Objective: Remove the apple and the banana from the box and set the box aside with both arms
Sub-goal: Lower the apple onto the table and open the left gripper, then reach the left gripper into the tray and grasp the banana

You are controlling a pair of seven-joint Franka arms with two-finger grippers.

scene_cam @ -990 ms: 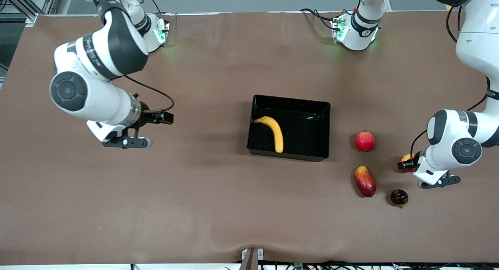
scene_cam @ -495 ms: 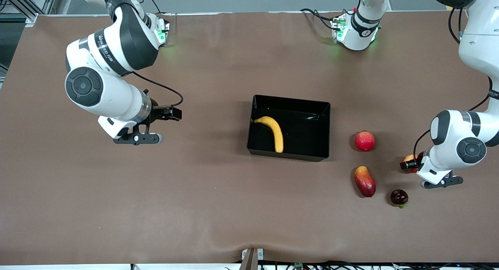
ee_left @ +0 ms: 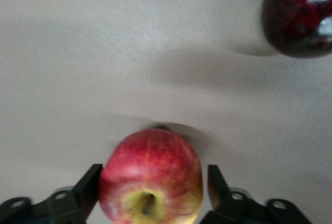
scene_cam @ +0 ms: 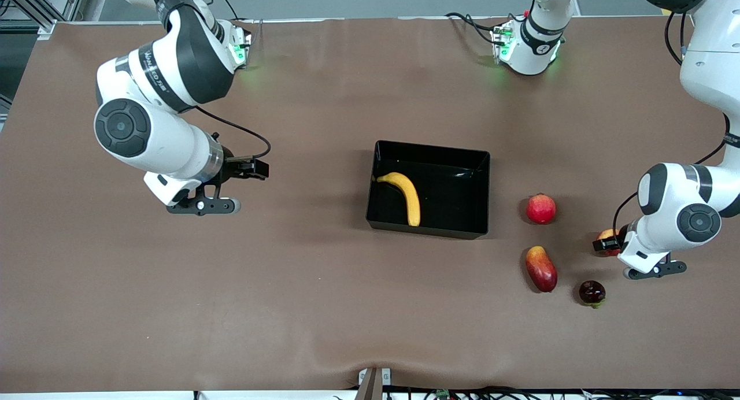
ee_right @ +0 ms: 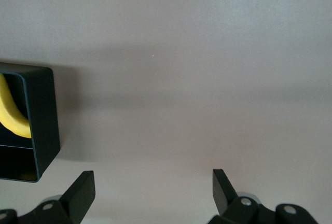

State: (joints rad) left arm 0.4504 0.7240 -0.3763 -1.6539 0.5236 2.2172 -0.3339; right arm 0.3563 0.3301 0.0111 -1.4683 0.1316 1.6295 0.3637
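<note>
In the left wrist view, left tool (ee_left: 153,185) spread around apple (ee_left: 150,180), right tool (ee_right: 153,190) spread

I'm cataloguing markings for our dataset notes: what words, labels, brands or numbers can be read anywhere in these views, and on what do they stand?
Grey lettering on the black band of the right arm: too small and tilted to read.
Small dark marking on the left arm's wrist: too small to read.
The box, banana, apple and the other fruits: no text.
</note>
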